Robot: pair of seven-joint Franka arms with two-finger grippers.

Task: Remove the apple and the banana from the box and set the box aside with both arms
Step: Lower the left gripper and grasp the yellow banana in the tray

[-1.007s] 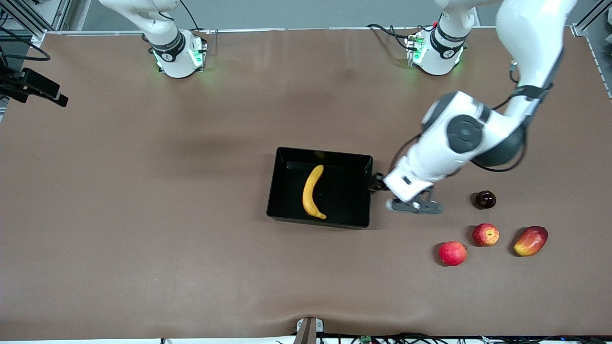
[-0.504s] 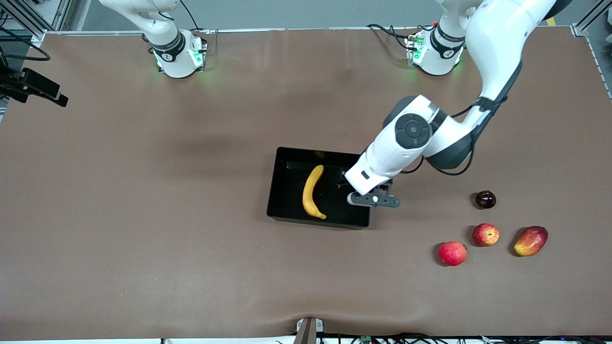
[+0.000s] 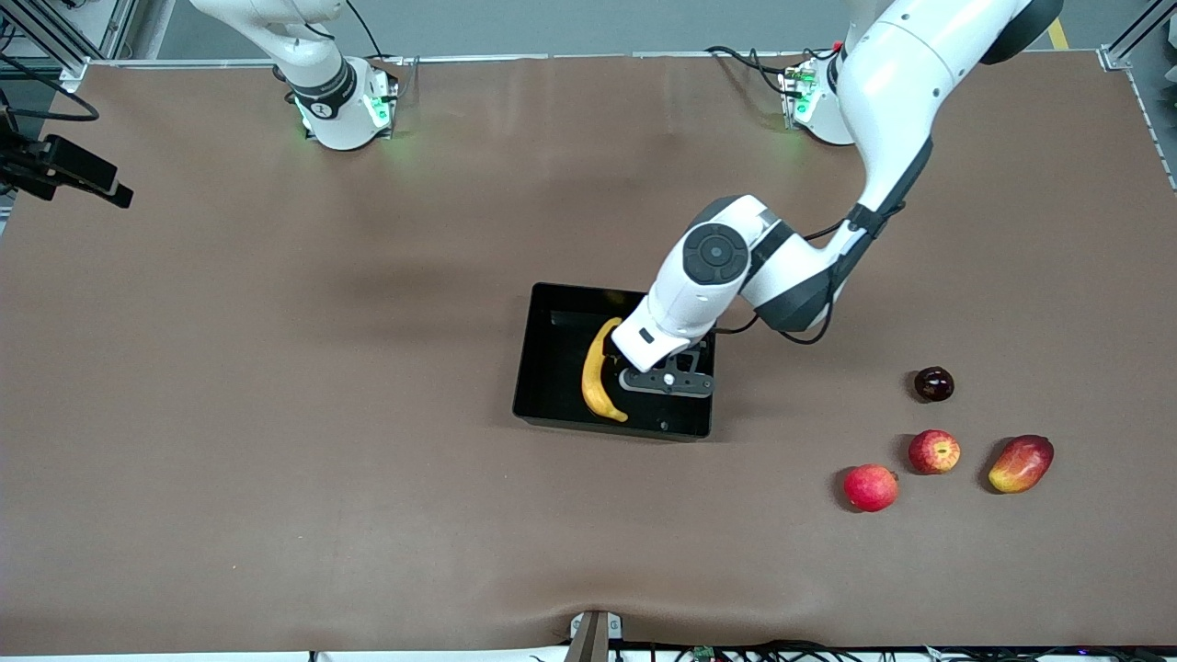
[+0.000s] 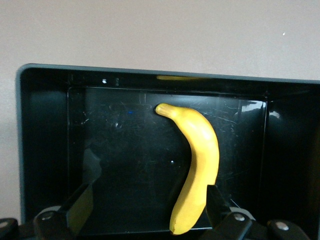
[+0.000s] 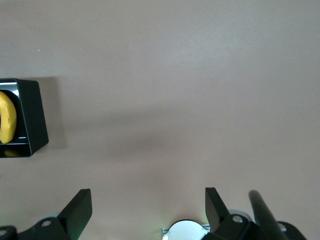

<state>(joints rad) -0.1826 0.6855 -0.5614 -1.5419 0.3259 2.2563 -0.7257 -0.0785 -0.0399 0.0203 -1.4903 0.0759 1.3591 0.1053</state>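
We look down on bare brown table (image 5: 175, 100). The right gripper (image 5: 148, 206) hangs above it, fingers (image 5: 80, 205) spread wide, nothing between them. At the frame edge, well apart from the gripper, a corner of the black box (image 5: 32, 117); inside, part of the banana (image 5: 7, 117). Near the gripper, a pale round object (image 5: 185, 231), perhaps the arm's base.

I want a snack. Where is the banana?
In the front view, the banana lies inside the black box in the middle of the table, right under the open left gripper.
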